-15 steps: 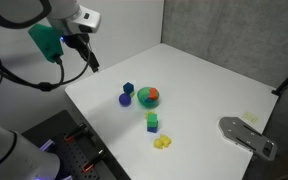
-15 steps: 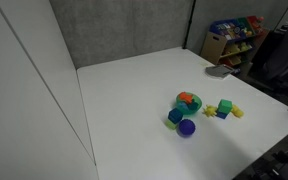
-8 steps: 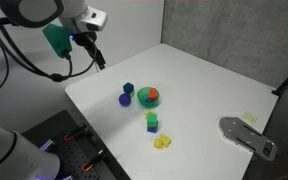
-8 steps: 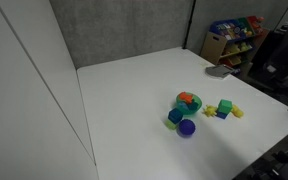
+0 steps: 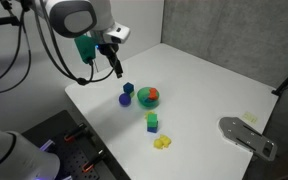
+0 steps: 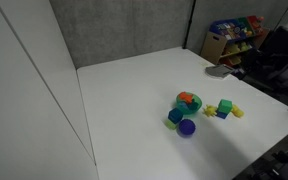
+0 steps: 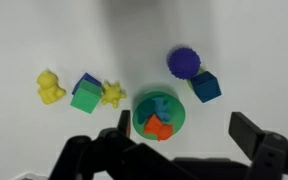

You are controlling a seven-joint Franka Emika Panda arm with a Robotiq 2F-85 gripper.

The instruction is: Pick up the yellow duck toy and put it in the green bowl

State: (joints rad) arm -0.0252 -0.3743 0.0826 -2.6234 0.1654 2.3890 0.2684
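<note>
The yellow duck toy (image 7: 50, 87) lies on the white table at the left of the wrist view, beside a green block (image 7: 85, 99) and a blue-purple block (image 7: 87, 82). It shows in both exterior views (image 5: 162, 143) (image 6: 236, 112). The green bowl (image 7: 139, 112) holds an orange and a teal toy; it also shows in both exterior views (image 5: 148, 96) (image 6: 188, 101). My gripper (image 7: 187, 135) is open and empty, high above the table beside the bowl and far from the duck; in an exterior view it (image 5: 114, 62) hangs over the table's far-left part.
A yellow star toy (image 7: 112, 94), a purple ball (image 7: 183, 62) and a blue cube (image 7: 205, 86) lie around the bowl. A grey metal plate (image 5: 246, 135) sits at the table's edge. A shelf with coloured items (image 6: 229, 40) stands beyond the table.
The arm has swung right and forward over the table, toward the blue cube and the bowl. The toys have not moved.
</note>
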